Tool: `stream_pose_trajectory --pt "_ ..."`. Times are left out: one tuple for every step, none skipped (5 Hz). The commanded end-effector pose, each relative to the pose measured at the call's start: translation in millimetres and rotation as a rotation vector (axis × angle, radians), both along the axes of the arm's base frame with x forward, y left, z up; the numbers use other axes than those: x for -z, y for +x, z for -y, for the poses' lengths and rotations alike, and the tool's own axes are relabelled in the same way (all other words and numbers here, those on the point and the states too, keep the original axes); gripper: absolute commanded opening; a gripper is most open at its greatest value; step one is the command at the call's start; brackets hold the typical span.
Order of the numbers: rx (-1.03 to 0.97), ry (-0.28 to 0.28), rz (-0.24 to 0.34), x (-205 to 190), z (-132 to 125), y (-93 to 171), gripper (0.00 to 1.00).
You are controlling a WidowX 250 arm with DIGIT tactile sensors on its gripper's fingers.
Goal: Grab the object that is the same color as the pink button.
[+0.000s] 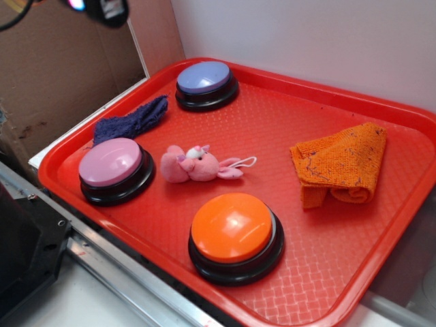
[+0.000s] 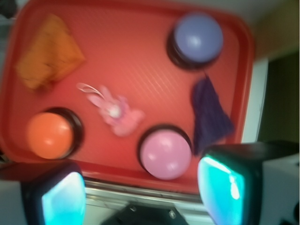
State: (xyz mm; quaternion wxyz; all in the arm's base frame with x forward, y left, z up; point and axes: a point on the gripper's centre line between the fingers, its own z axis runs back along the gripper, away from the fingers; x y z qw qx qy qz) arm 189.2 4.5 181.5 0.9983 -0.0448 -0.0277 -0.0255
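A small pink plush animal (image 1: 194,165) with a white snout and a white string loop lies on its side in the middle of the red tray (image 1: 306,95); it also shows in the wrist view (image 2: 116,112). The pink button (image 1: 111,167) with a domed top on a black base stands left of the plush in the exterior view, right of it in the wrist view (image 2: 165,153). My gripper (image 2: 140,194) is open and empty, high above the tray's near-left edge, with its teal pads (image 2: 220,185) wide apart. Only a dark part of it shows at the exterior view's top left (image 1: 102,8).
An orange button (image 1: 235,235) stands at the tray's front, a lavender-blue button (image 1: 206,83) at the back. A folded orange cloth (image 1: 340,163) lies at the right. A dark purple cloth (image 1: 133,119) lies at the left rim. A metal rail (image 1: 122,272) runs along the front.
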Motion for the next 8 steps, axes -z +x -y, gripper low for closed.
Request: stream_pose_trajectory --pt "0.364 -0.038 0.044 14.4 45.7 51.5 1.0" --pt "0.498 -0.027 -0.011 36.4 78.7 66.3 1.0" --pt "0.663 0.033 -0.1 65.8 104.6 70.2 1.0" --pt "0.836 0.078 -0.237 98.1 109.1 56.8 1.0" --pt "0.882 0.118 -0.283 115.8 108.4 47.8 1.0" --pt "0.859 0.135 -0.307 119.8 99.9 37.4 1.0" --pt "0.83 0.159 -0.348 124.4 90.4 26.1 1.0" --pt "0.792 0.156 -0.359 132.1 84.0 20.5 1.0"
